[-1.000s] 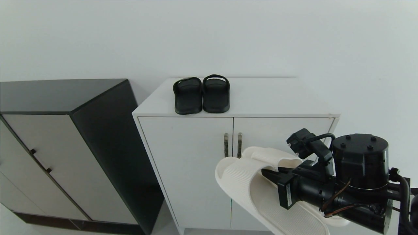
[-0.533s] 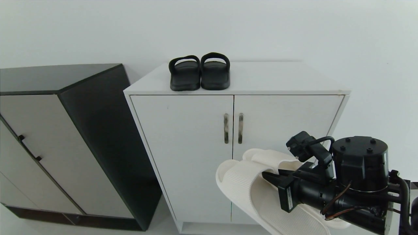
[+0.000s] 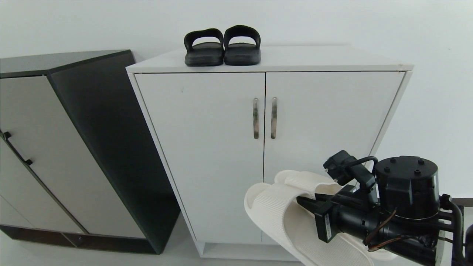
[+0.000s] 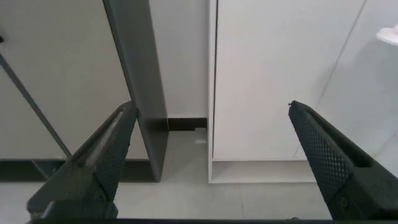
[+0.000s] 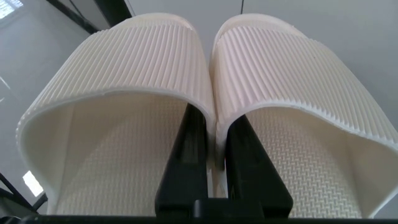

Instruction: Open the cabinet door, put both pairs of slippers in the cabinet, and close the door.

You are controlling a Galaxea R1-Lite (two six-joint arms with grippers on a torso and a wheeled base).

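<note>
Head view: the whole picture has shifted over the last second. The white cabinet (image 3: 332, 59) now stands taller in it, seen more square-on, with its foot showing at 6 o'clock. That is the camera sinking, not the furniture moving. The black slippers (image 3: 223, 46) keep their spot on the cabinet top at 12 o'clock, side by side and touching, toes toward the wall. The dark cabinet (image 3: 107, 147) stands just beside the white one, at 9 o'clock.

Both doors (image 3: 207, 147) are shut, and the two handles (image 3: 255, 118) hang untouched at the centre seam.

The right gripper (image 3: 305, 202) holds the same place at 5 o'clock as before. It is closed on the white slippers (image 3: 273, 207), which it carries in front of the right door, apart from it. In the right wrist view its jaws pinch the two inner side walls together, so the pair hangs as one bundle.

In the left wrist view the left gripper (image 4: 211, 109) is spread wide and holds nothing. It is low and faces the gap where the two cabinets meet.

I judge the robot is lowering itself to door height. With the right arm loaded, the free left gripper looks like the one to pull a handle. Door opening is not yet begun, and neither pair is inside.
</note>
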